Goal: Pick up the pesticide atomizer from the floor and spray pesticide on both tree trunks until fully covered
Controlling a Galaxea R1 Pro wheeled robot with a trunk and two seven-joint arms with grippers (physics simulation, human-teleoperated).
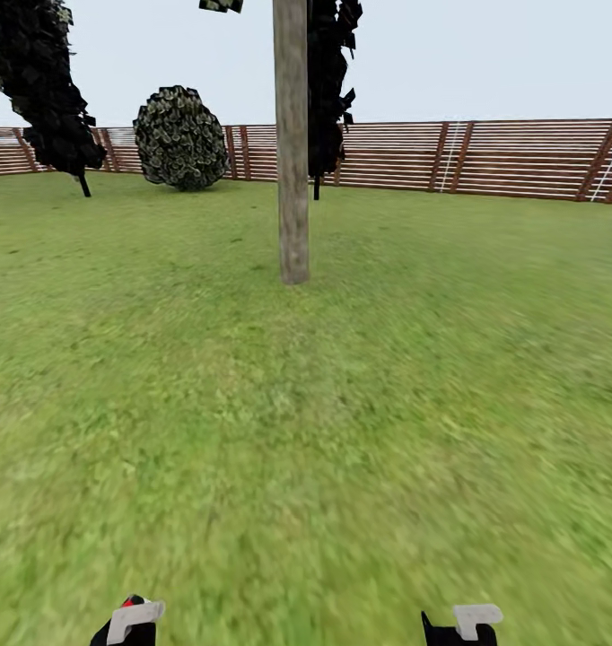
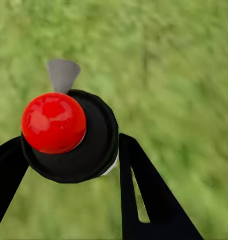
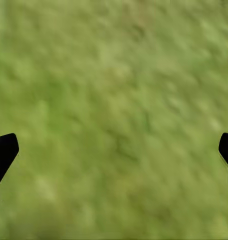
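Lawn [image 1: 342,431] runs to fence [image 1: 485,157]; trunk [image 1: 292,161] ahead, well apart. Left tool [image 2: 68,150] grips atomizer [image 2: 68,135], so pickup done. Right tool [image 3: 114,145] spread, empty. No spray seen on trunk, probably; both trees left.

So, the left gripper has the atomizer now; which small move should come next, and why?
Probably drive forward toward the tree trunk. The left gripper is shut on the pesticide atomizer, but it hangs low over the grass, and a wide stretch of lawn separates the robot from the trunk, likely too far for spraying.
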